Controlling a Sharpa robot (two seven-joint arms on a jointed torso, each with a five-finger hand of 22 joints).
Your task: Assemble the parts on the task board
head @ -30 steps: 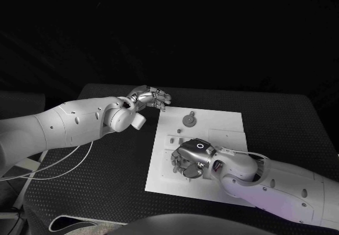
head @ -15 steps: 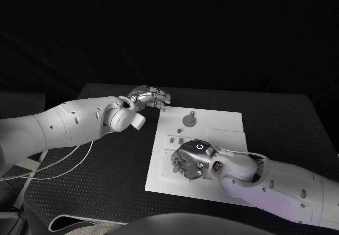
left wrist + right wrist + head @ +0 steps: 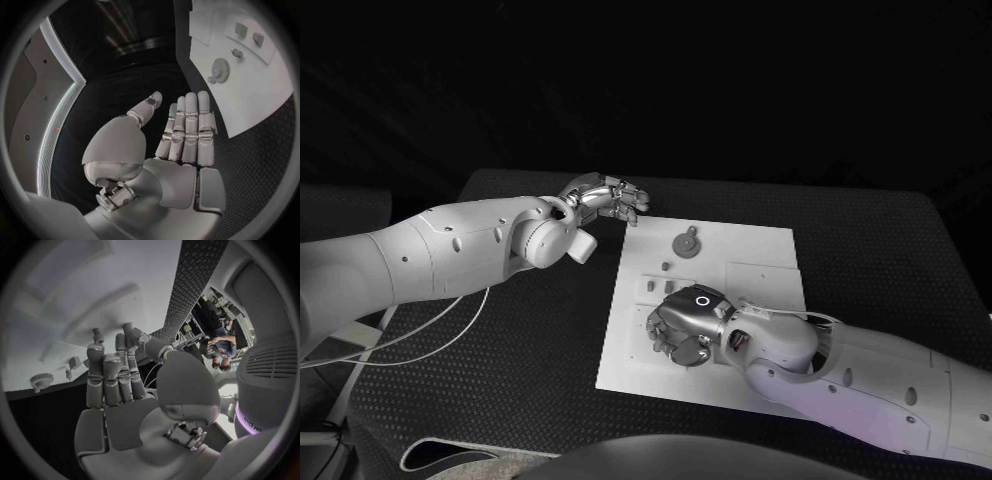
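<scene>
The board (image 3: 733, 260) lay in the middle of the black tabletop (image 3: 516, 350). The left robot hand (image 3: 606, 200) hovered just off the board's far-left corner, holding nothing; in the left wrist view its fingers (image 3: 190, 125) were straight and side by side, with the thumb set apart. The right robot hand (image 3: 687, 328) was low over the near-left part of the board, fingers curled down toward it; from the head view I could not tell whether it held anything, and in the right wrist view its fingers (image 3: 112, 375) were bent with nothing plainly between them. A gear (image 3: 685, 243) lay on the far part of the board, apart from both hands, with small parts (image 3: 666, 267) just near of it, between the gear and the right robot hand.
</scene>
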